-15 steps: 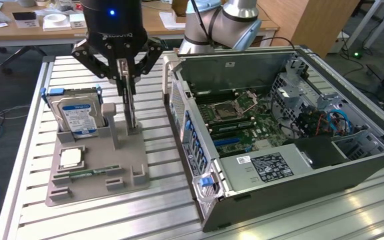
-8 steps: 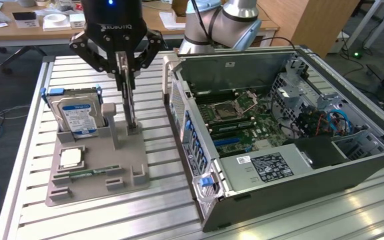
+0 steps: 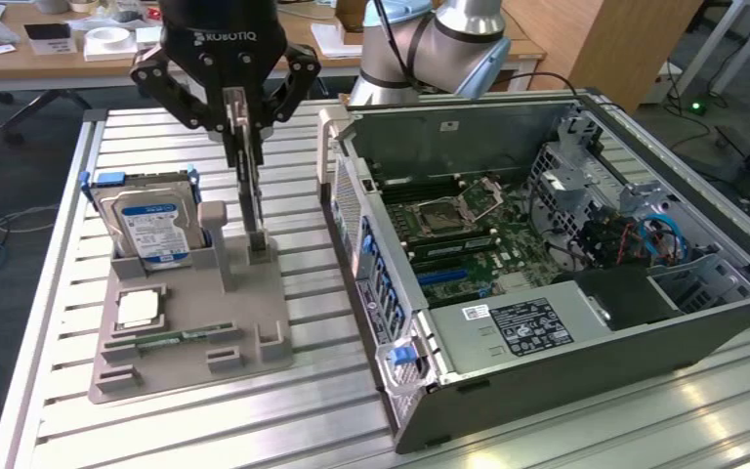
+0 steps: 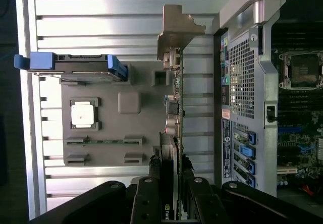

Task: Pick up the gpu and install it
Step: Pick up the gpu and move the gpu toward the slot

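- The gripper (image 3: 242,147) hangs over the grey holder tray (image 3: 192,363), its two fingers (image 4: 155,186) pressed together on the top edge of the gpu (image 3: 255,210).
- The gpu stands on edge, thin and upright. Its lower end reaches down to the slotted post at the far side of the tray, and I cannot tell whether it still sits in that slot.
- In the wrist view the gpu (image 4: 175,115) runs as a narrow strip away from the gripper (image 4: 174,186), with its metal bracket (image 4: 177,30) at the far end.
- On the tray, toward the exterior view's left, a hard drive (image 3: 151,227) with blue rails stands upright. Nearer lie a square processor (image 3: 138,311) and a green memory stick (image 3: 173,338).
- The open computer case (image 3: 636,352) lies just beside the tray on the exterior view's right, motherboard (image 3: 467,234) exposed.
- Everything rests on a slatted metal table (image 3: 219,430).
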### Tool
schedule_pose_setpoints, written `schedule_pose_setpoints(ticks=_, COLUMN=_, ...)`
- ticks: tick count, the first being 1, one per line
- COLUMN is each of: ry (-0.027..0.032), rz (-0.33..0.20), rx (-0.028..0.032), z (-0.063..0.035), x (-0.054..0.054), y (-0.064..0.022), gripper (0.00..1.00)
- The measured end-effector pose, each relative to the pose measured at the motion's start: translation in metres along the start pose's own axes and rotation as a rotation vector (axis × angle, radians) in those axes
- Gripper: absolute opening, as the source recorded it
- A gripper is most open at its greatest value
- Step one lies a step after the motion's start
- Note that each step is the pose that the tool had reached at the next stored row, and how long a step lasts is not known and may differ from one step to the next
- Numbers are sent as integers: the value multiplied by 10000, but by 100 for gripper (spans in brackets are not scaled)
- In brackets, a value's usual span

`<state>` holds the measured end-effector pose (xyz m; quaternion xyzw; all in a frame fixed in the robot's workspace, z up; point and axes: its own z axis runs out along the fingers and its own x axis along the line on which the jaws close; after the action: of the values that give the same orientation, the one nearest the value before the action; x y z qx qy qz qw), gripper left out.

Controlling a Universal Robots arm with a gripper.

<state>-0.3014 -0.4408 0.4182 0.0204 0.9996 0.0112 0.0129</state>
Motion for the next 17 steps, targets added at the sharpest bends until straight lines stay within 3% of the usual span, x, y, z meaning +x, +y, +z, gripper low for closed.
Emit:
schedule_pose_setpoints(ticks=9, ry=3, rz=-1, rx=1, z=-3, x=-5, y=0, gripper=26)
schedule_pose_setpoints(ticks=17, ry=1, rz=0, rx=0, z=0, x=-91, y=4, gripper=26)
